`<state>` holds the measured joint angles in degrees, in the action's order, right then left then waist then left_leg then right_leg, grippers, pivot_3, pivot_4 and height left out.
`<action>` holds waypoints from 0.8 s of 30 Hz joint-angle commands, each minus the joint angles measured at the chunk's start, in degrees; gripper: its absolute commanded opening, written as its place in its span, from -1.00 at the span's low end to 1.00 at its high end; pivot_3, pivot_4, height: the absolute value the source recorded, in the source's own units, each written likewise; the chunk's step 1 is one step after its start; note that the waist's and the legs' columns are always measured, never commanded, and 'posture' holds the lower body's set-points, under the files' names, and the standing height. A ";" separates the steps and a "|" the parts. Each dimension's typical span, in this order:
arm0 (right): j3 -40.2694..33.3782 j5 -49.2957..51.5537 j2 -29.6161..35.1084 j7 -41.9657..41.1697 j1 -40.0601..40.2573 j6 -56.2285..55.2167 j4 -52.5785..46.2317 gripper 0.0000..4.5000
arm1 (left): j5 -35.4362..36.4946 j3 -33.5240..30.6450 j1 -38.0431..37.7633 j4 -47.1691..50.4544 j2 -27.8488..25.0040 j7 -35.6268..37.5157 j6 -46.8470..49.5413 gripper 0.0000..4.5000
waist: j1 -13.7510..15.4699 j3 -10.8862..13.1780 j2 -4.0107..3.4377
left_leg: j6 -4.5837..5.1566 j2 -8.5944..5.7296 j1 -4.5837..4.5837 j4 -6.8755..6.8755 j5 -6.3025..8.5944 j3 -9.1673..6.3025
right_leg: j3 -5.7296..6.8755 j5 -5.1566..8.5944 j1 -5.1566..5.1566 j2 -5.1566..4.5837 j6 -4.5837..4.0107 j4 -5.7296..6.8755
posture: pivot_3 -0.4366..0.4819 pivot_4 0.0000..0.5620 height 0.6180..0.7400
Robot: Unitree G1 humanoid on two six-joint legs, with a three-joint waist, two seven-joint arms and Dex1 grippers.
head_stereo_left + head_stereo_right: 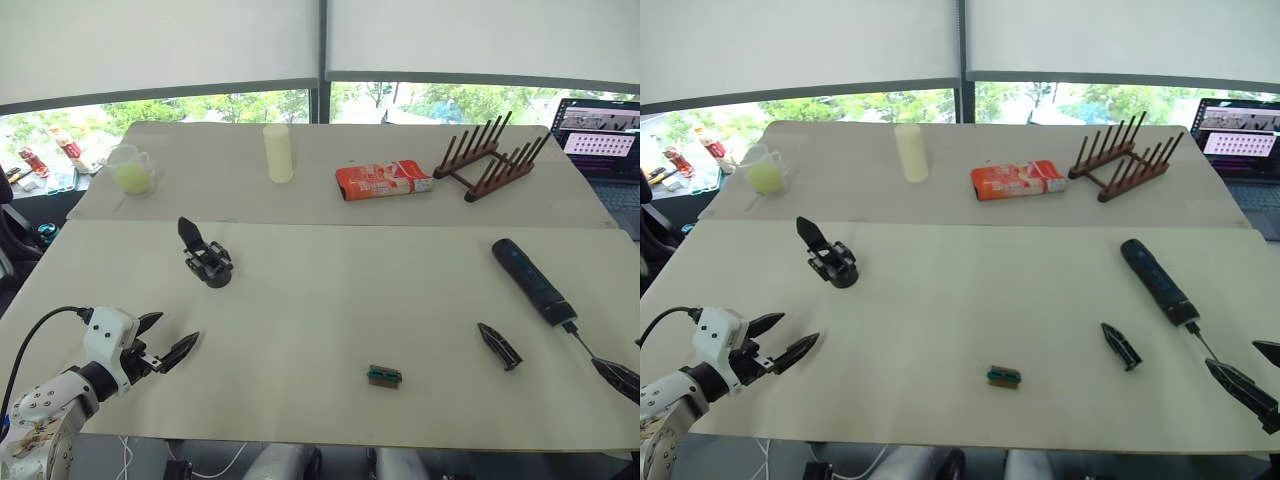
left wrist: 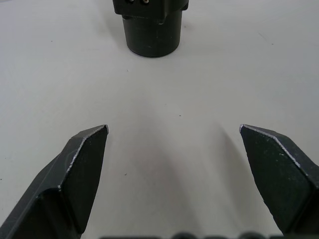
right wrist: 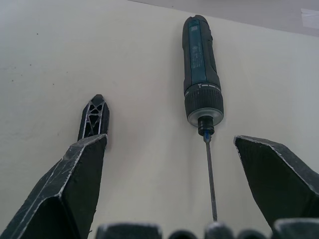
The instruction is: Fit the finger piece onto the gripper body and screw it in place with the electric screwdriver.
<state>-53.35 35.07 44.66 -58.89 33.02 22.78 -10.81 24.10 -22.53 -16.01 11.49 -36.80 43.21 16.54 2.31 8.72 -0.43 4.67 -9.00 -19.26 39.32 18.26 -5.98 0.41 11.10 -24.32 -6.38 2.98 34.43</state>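
The left gripper (image 1: 172, 347), two black fingers on a white arm, is hovering spread open and empty over the cream table (image 1: 330, 300) at the lower left of the head view. Above it, in the left-centre of the frame, the small chunky black gripper body (image 1: 207, 260) with its one upright pointed finger is standing on the table, well apart from the gripper; in the left wrist view its round dark base (image 2: 152, 30) is sitting ahead of the parted fingers.

At the lower right edge, the right gripper (image 1: 1252, 375) is also standing wide open and holding nothing. Its wrist view is showing the thin metal bit of the long dark-blue cylindrical electric screwdriver (image 3: 200, 64) lying between the two fingers without touching them. The screwdriver (image 1: 533, 281) is lying slantwise at the right of the frame. Just to its left, the small flat black tapering finger piece (image 1: 499, 345) is resting on the table, near but apart from the screwdriver.

Toward the lower centre, a small green-and-brown block (image 1: 384, 376) is lying alone.
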 commanded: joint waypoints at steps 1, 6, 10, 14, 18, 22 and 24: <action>-0.84 1.41 1.02 0.89 -1.70 0.66 -2.96 1.00 | -0.06 -0.70 2.12 -0.79 -0.22 -0.66 -0.79 0.99 | 0.00 0.00 0.00 | 0.00 0.00 0.00 0.00 0.00 0.00 | 0.00 0.00 0.00 0.00 0.00 0.00 | -0.05 -0.47 1.00; 6.01 4.13 5.24 2.75 -11.08 4.10 -10.01 1.00 | 0.12 0.28 8.03 -5.25 1.33 -2.22 -0.21 0.99 | -0.39 0.04 0.06 | -0.12 -0.01 0.05 0.01 -0.08 0.07 | -0.08 -0.05 0.01 -0.06 -0.04 0.11 | -0.05 -0.47 1.00; 12.53 9.26 9.26 1.47 -17.86 9.17 -14.74 1.00 | -1.30 2.11 11.36 -10.36 1.09 0.05 -3.55 0.99 | -0.31 0.06 0.15 | -0.23 0.24 0.02 0.00 -0.14 0.03 | -0.04 -0.08 -0.14 0.00 -0.10 0.26 | -0.05 -0.47 1.00; 18.84 11.93 12.31 -0.79 -23.77 11.25 -17.27 1.00 | -3.39 4.18 16.15 -16.89 0.55 1.53 -7.17 0.99 | 0.31 0.09 0.21 | -0.24 0.27 -0.17 0.00 -0.14 0.02 | 0.06 -0.10 -0.44 0.01 -0.16 0.35 | -0.05 -0.47 1.00; 24.16 12.74 14.03 -2.89 -28.94 11.47 -18.20 1.00 | -5.11 6.54 22.04 -22.56 1.05 2.44 -9.97 0.99 | 0.46 0.06 0.29 | -0.22 0.08 -0.57 0.20 -0.15 -0.02 | 0.15 -0.11 -0.72 -0.05 -0.18 0.39 | -0.05 -0.47 1.00; 29.49 12.82 13.40 -2.46 -35.81 11.40 -18.05 1.00 | -5.88 8.74 27.92 -28.08 1.77 3.47 -11.21 0.99 | 0.15 0.07 0.32 | -0.12 -0.11 -0.84 0.57 -0.09 -0.01 | 0.19 -0.13 -0.83 -0.07 -0.17 0.48 | -0.05 -0.47 1.00; 31.69 12.28 12.36 -1.47 -38.39 11.10 -18.11 1.00 | -6.44 9.70 30.04 -29.98 2.18 3.85 -11.86 0.99 | 0.06 0.07 0.35 | -0.09 -0.14 -0.89 0.68 -0.08 0.00 | 0.19 -0.14 -0.84 -0.08 -0.16 0.49 | -0.05 -0.47 1.00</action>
<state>-22.42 46.44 57.55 -61.05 -3.76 34.30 -28.14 18.04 -12.95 12.93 -17.46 -34.45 46.45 6.15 2.37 8.79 -0.07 4.58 -9.13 -20.18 40.03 18.18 -5.99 0.61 10.96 -25.17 -6.46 2.82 34.91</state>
